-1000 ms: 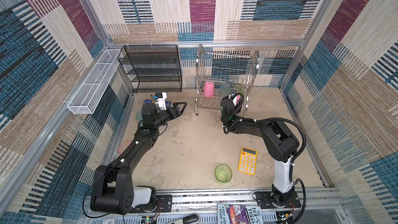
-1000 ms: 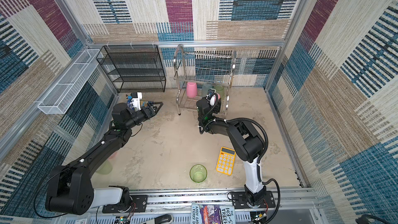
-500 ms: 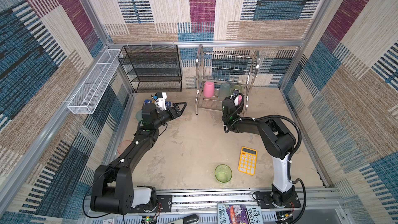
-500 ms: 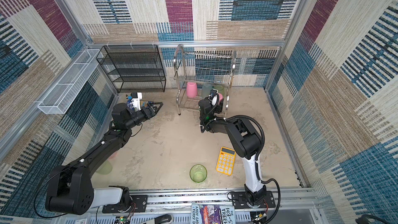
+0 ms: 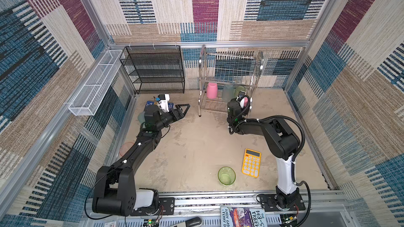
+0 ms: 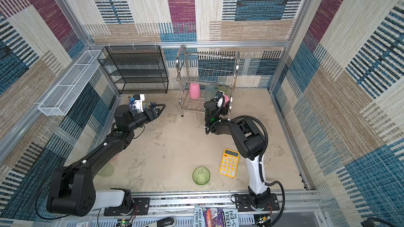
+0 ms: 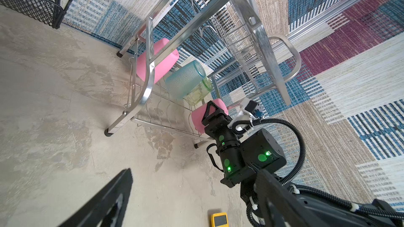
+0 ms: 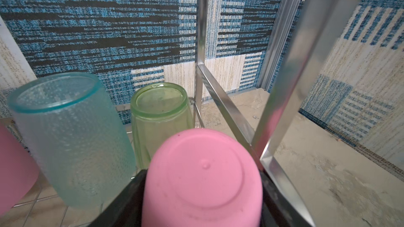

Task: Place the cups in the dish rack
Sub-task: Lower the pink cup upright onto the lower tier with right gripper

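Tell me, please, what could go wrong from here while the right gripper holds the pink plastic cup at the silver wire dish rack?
1. The opaque pink plastic cup in the right gripper sits close against the side frame of the silver steel wire dish rack; it may catch there and twist in the grip.
2. The translucent green tumbler and the frosted teal tumbler stand just beyond it; pushing deeper could knock them over.

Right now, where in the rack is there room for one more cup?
In the rack, the lower shelf is bare at its front left, bordered by the back pink cup, the teal cup and the held pink cup. The top shelf is bare too. The right end is crowded: the green cup stands just behind the held pink cup.
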{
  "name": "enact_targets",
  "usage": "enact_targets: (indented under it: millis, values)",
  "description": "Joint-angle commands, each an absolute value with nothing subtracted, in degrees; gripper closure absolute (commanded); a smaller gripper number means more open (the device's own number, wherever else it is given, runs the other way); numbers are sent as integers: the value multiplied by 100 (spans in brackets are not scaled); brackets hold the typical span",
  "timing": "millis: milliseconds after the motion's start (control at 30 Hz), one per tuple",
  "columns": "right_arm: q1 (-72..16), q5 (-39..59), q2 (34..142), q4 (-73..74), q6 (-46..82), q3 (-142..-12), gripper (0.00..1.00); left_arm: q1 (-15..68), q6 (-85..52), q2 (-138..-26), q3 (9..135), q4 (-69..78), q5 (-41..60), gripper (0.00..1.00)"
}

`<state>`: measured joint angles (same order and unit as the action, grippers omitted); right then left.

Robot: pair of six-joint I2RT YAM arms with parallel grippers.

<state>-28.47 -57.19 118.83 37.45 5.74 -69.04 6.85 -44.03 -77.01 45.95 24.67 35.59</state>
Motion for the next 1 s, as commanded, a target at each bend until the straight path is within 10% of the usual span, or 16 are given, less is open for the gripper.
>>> enact_targets:
  millis: [0,967]
  values:
    - [-2846,-5775,11907,3976,668,-6869,32,677,-4517,-7717,4580,2689,3626,8]
    - [-2839,-5819,12085,3122,1384,-7180,22,652,-4604,-7732,4538,2742,3602,8]
